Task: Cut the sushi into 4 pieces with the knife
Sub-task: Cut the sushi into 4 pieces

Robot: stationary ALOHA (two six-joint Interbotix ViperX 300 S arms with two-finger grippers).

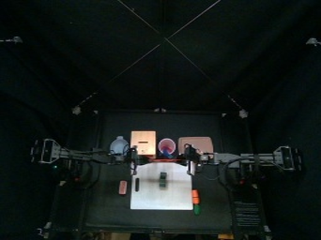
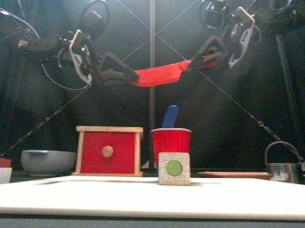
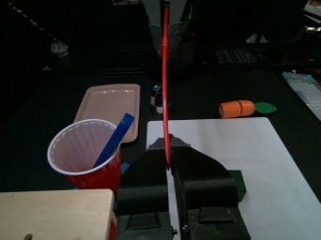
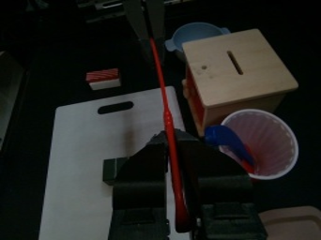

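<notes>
A red toy knife (image 2: 162, 72) hangs high above the table, stretched between both grippers. My left gripper (image 2: 123, 71) is shut on one end and my right gripper (image 2: 205, 59) is shut on the other. In each wrist view the knife shows edge-on as a thin red line (image 3: 167, 84) (image 4: 160, 75) running out from the closed jaws. The sushi roll (image 2: 174, 167) stands on the white cutting board (image 1: 153, 195), below the grippers. Behind it is the red cup (image 2: 170, 141) with the blue knife (image 2: 170, 116) in it.
The wooden box (image 2: 110, 150) with a red drawer front stands left of the cup, and the blue-grey bowl (image 2: 48, 161) further left. The pink tray (image 1: 194, 145) lies at the back right. A metal cutter (image 2: 283, 166) is at the right, an orange toy (image 3: 236, 108) beside the board.
</notes>
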